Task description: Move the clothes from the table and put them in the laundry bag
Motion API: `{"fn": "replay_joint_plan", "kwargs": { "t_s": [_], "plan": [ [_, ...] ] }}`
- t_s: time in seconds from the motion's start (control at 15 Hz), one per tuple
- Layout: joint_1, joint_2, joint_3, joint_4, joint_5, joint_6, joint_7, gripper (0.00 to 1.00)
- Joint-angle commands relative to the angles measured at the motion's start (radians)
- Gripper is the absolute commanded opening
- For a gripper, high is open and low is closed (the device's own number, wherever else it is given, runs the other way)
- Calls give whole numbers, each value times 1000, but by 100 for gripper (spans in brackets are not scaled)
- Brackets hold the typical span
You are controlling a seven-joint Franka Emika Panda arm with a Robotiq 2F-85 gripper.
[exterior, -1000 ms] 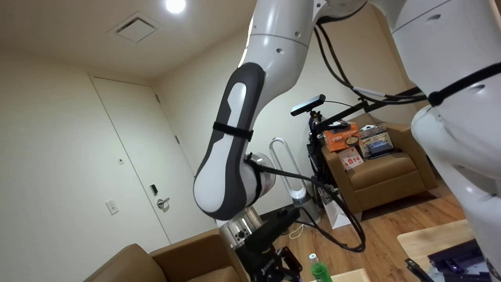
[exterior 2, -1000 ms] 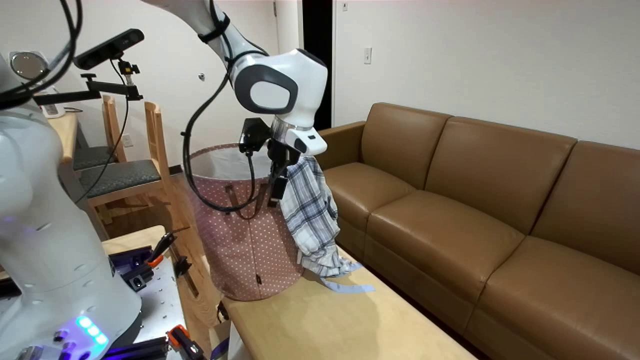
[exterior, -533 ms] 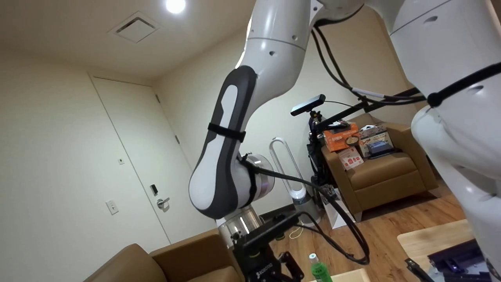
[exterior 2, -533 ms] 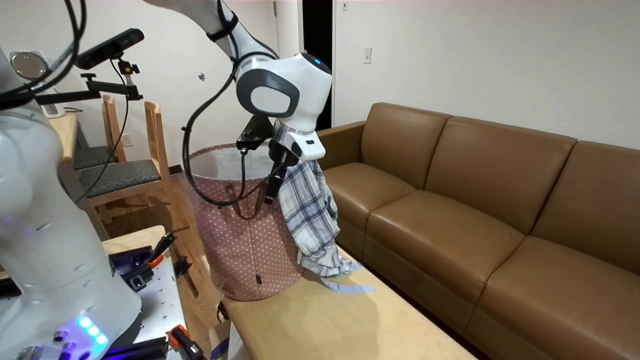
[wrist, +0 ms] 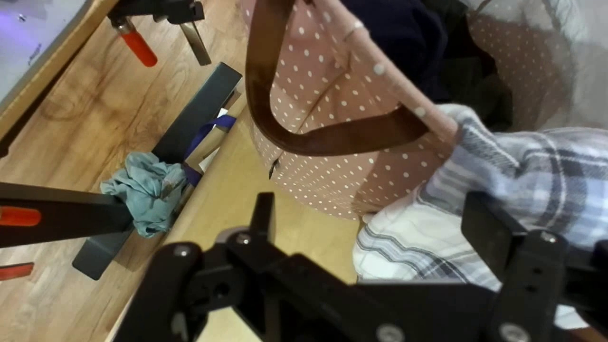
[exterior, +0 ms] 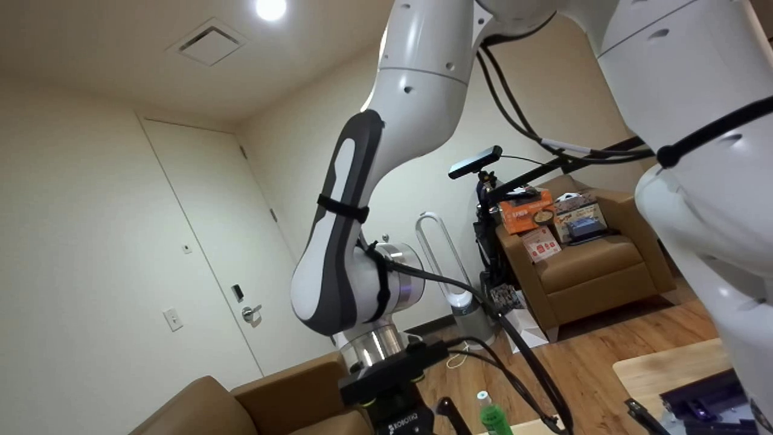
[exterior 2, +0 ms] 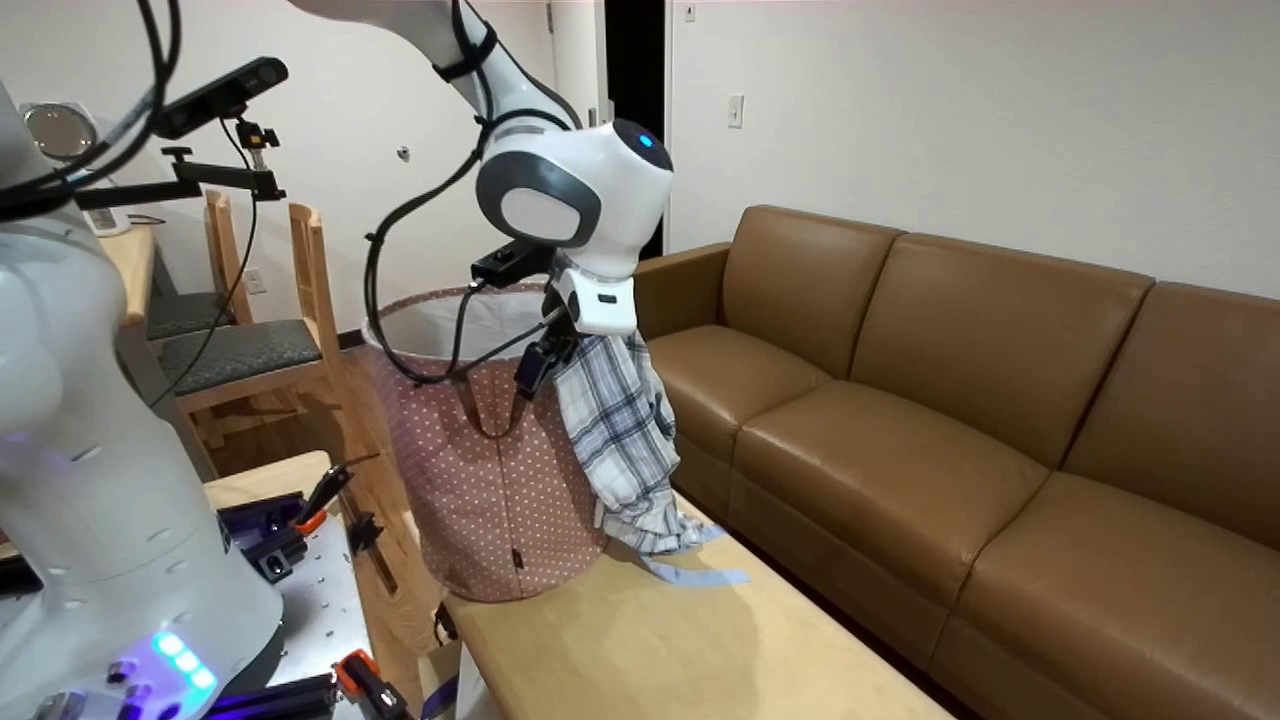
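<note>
The laundry bag (exterior 2: pixel 490 490), pink with white dots and brown handles, stands at the end of the light wooden table (exterior 2: pixel 680 640). A plaid shirt (exterior 2: pixel 615 430) drapes over its rim and hangs down outside to the tabletop, where pale blue strips (exterior 2: pixel 700 575) lie. In the wrist view dark clothes (wrist: pixel 403 42) lie inside the bag. My gripper (wrist: pixel 375 221) is open beside the bag's outer wall, nothing clasped. Its right fingertip overlaps the plaid shirt in that view; whether it touches cannot be told. In an exterior view the gripper (exterior 2: pixel 530 375) tilts down near a handle.
A brown sofa (exterior 2: pixel 900 430) runs along the table's far side. Chairs (exterior 2: pixel 240 350) stand behind the bag. A crumpled teal cloth (wrist: pixel 149 190) and clamps lie low beside the table. A green bottle (exterior: pixel 495 417) shows in an exterior view.
The wrist has turned and tilted, with the fingers swinging slightly up and toward the bag's handle. The hand is at about the same height. Shirt and bag look unmoved; the gripper stays open.
</note>
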Motion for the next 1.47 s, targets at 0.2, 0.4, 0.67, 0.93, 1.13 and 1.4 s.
{"fn": "replay_joint_plan", "kwargs": {
  "t_s": [0.2, 0.4, 0.67, 0.93, 1.13, 1.4],
  "plan": [
    [-7, 26, 5, 16, 8, -3, 17, 100],
    [-17, 35, 0, 20, 178, 11, -15, 100],
    [-18, 74, -5, 19, 363, 90, -41, 100],
    [-23, 153, -11, 34, 496, 103, -121, 100],
    [-51, 201, -13, 52, 632, 19, -316, 100],
    [-82, 274, -27, 93, 688, -127, -482, 100]
  ]
}}
